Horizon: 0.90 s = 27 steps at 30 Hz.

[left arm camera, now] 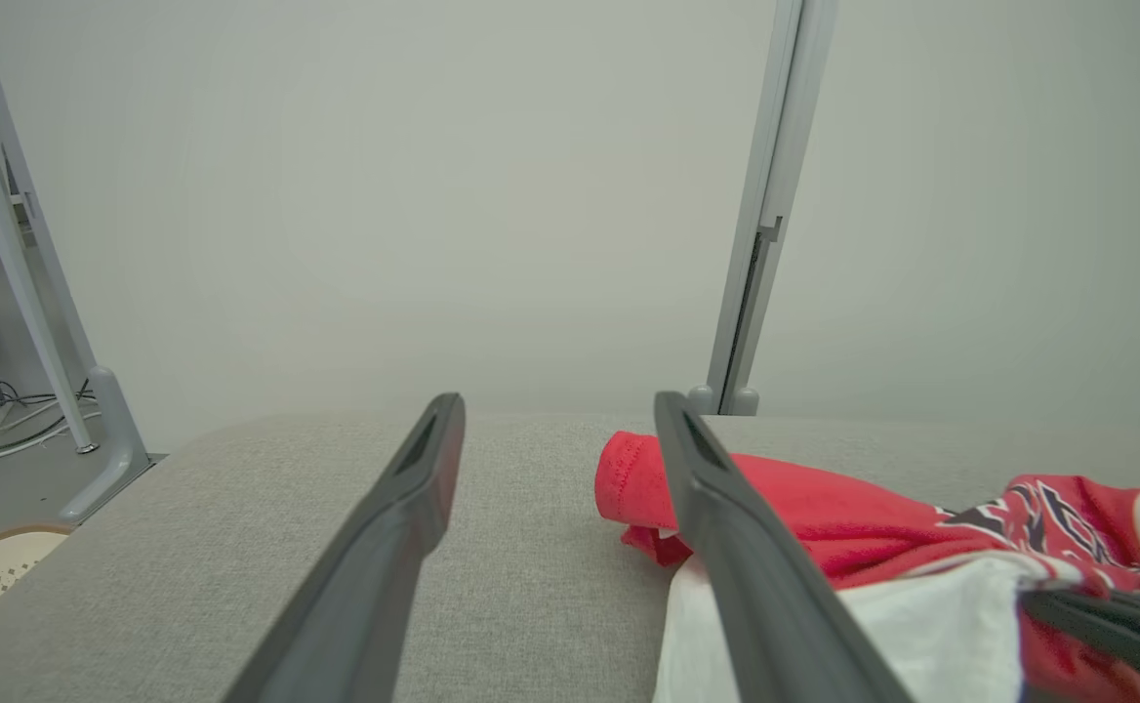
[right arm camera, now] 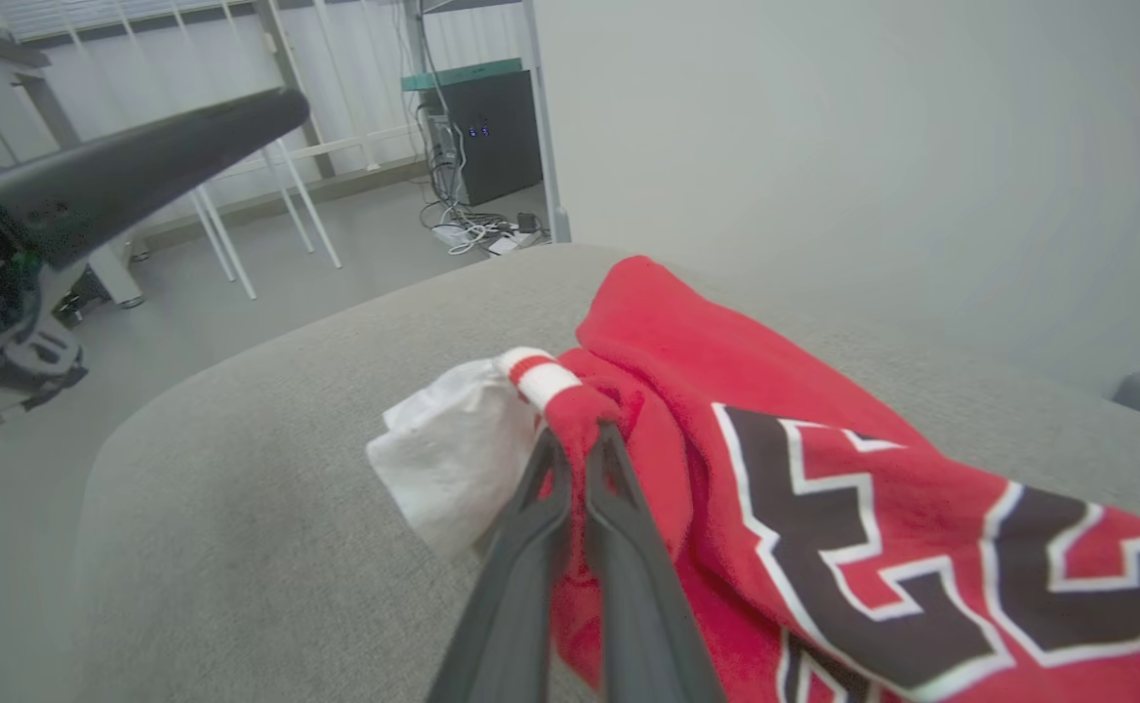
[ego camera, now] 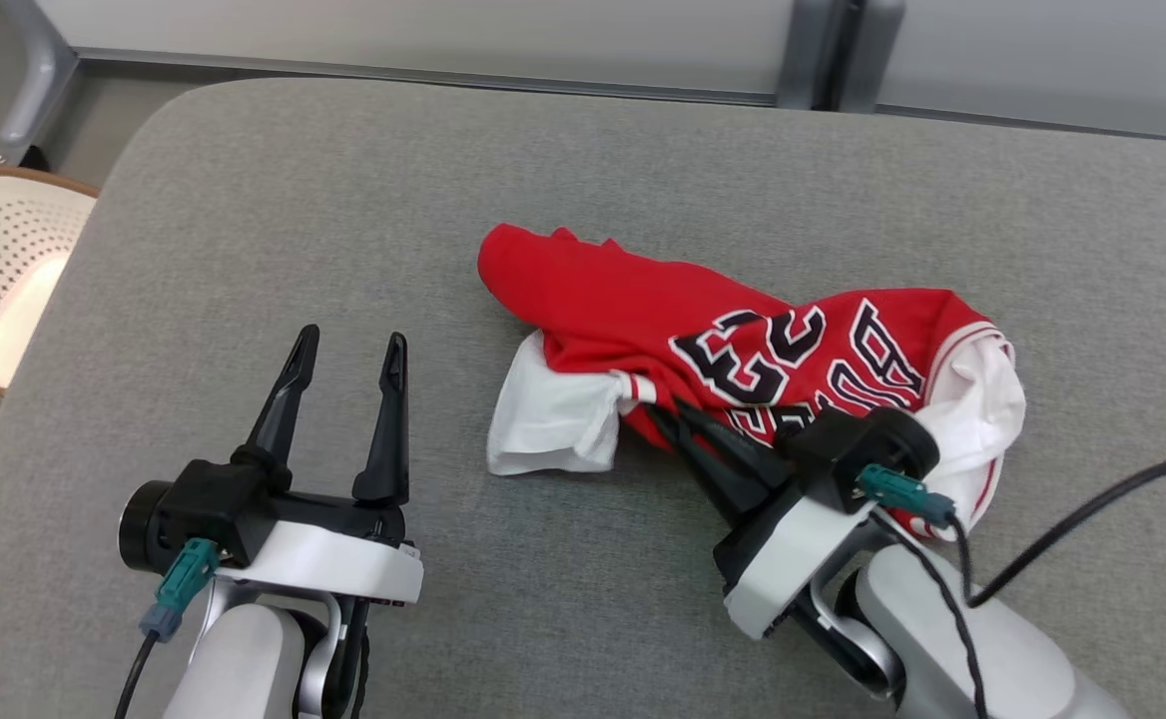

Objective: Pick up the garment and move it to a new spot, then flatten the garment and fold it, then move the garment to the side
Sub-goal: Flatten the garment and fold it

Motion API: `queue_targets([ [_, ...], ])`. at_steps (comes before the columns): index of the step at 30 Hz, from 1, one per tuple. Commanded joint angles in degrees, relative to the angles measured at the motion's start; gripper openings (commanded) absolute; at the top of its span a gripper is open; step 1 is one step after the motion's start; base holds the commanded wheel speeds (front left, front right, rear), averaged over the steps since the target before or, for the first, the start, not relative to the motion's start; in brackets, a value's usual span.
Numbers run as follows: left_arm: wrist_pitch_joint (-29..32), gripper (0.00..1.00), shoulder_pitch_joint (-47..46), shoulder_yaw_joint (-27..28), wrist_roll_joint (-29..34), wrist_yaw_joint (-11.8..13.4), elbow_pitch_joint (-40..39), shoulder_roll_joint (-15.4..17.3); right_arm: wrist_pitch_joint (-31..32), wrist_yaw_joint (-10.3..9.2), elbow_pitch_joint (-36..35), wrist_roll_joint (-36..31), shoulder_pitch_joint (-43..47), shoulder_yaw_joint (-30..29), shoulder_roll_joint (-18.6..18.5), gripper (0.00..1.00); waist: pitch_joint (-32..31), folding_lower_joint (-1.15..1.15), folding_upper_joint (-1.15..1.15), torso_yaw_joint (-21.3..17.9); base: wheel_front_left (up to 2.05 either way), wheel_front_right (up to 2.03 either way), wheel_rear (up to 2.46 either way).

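right wrist view: right jaws clamped on garment [right arm camera: 687,342] fold between them; left jaws wide. pickup step; you lift next.

Lab or office: partition panels [left arm camera: 433,195], floor cables [right arm camera: 470,234], dark equipment box [right arm camera: 497,146] (blue lights).

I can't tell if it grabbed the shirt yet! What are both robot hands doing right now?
Left gripper: open, holding nothing.
Right gripper: shut on the red jersey.
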Motion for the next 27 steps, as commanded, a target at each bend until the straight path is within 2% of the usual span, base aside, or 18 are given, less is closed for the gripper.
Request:
queue_targets([
  [1, -0.1, 1.00, -0.6, 0.6, 0.6, -0.4, -0.1, 0.4, -1.5, -0.10, -2.9, 0.1, 0.5, -3.5, -0.3, 0.00, 0.0, 0.00, 0.00, -3.1, 0.00, 0.00, 0.00],
  [12, -0.1, 1.00, -1.4, 1.2, 1.8, -1.1, 0.3, 0.8, -0.9, -0.09, -12.8, -1.4, 10.2, -25.6, 0.2, 0.00, 0.8, 0.00, 0.00, -9.4, 0.00, 0.00, 0.00],
  [17, -0.1, 1.00, -1.7, 1.1, 1.8, -1.5, 0.5, 0.8, 0.6, -0.06, -12.1, -0.8, 15.0, -35.2, 1.2, 0.00, 1.6, 0.00, 0.00, -10.6, 0.00, 0.00, 0.00],
  [22, -0.1, 1.00, -2.4, 0.9, 2.0, -1.8, 0.8, 0.7, 2.1, -0.06, -8.6, 0.0, 17.6, -38.0, 2.0, 0.00, 2.4, 0.00, 0.00, -11.1, 0.00, 0.00, 0.00],
  [23, -0.1, 1.00, -2.4, 1.0, 2.1, -1.8, 0.9, 0.7, 2.1, -0.06, -8.1, 0.3, 17.8, -38.0, 2.3, 0.40, 2.5, 0.00, 0.00, -11.2, 0.00, 0.00, 0.00],
  [24, -0.1, 1.00, -2.5, 1.0, 2.1, -1.8, 0.9, 0.7, 2.2, -0.06, -7.6, 0.5, 17.8, -38.0, 2.6, 0.92, 2.7, 0.00, 0.00, -11.3, 0.00, 0.00, 0.00],
  [25, -0.1, 1.00, -2.6, 1.0, 2.1, -1.9, 0.9, 0.7, 2.0, -0.06, -7.2, 0.5, 17.8, -38.0, 2.6, 1.00, 2.8, 0.00, 0.00, -11.4, 0.00, 0.00, 0.00],
  [27, -0.1, 1.00, -2.6, 1.1, 2.1, -1.9, 0.9, 0.7, 1.4, -0.06, -7.1, 0.6, 18.2, -37.6, 2.9, 1.00, 2.9, 0.00, 0.00, -11.5, 0.00, 0.00, 0.00],
])
